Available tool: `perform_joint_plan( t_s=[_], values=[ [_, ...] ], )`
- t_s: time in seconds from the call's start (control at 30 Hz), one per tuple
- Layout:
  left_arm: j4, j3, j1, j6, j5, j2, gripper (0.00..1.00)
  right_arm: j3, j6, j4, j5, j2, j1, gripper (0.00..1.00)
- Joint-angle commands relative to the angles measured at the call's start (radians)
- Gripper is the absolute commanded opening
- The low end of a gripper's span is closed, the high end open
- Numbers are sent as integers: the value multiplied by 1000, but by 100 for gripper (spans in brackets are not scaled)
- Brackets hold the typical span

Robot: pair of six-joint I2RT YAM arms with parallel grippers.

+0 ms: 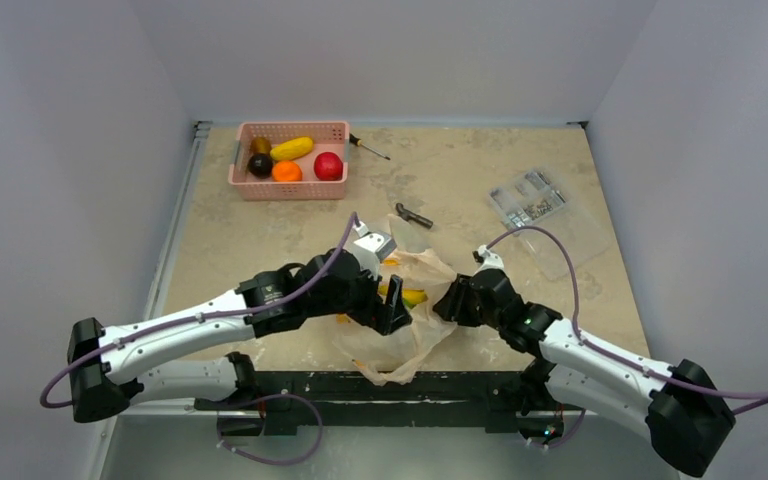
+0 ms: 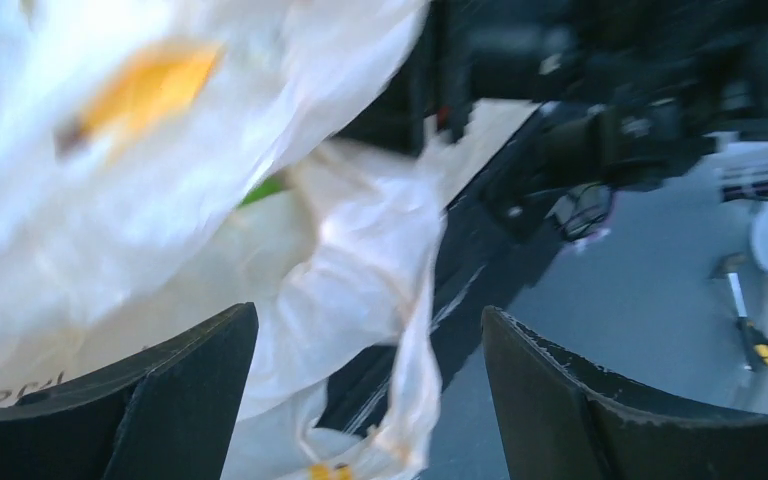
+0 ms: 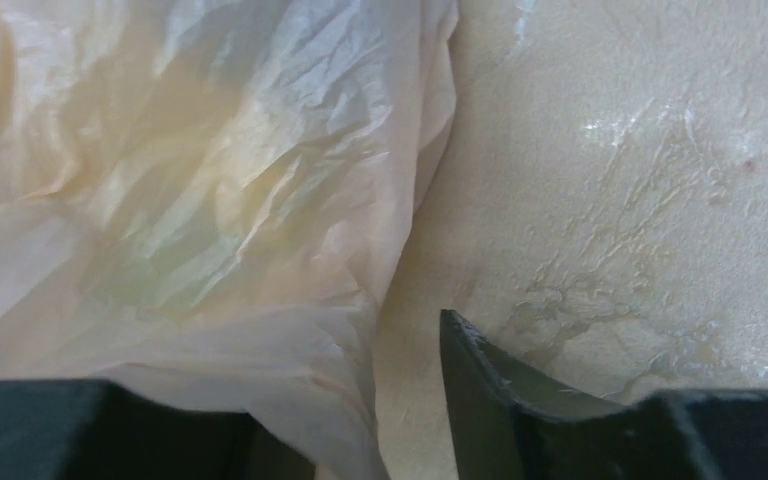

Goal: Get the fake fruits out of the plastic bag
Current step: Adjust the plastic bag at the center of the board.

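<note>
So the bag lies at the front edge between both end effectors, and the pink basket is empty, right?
No. The basket is not empty: the top view shows it holding a red apple and an orange ball, among others. The bag does lie at the front edge between the left end effector and the right end effector.

Plastic bag [image 1: 400, 352] is pale peach-beige, half see-through, w/ small orange marks. Banana [image 1: 413, 296] is yellow; the green bit [image 2: 260, 189] shows through the film. Basket [image 1: 287, 191] is pink, apple [image 1: 328, 166] red, ball [image 1: 286, 171] orange. Table [image 1: 480, 180] is beige w/ marble pattern. Arms [image 1: 190, 325] are white & black, cables [image 1: 560, 258] purple.
</note>
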Motion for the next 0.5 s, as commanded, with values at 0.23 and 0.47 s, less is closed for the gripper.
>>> perform_joint_plan(
  t_s=[0.23, 0.47],
  values=[
    [-28, 321, -2, 97, -10, 224, 69, 23, 28, 33, -120, -80, -1, 82],
    [16, 276, -6, 52, -20, 275, 53, -28, 56, 126, -109, -35, 0, 74]
  ],
)
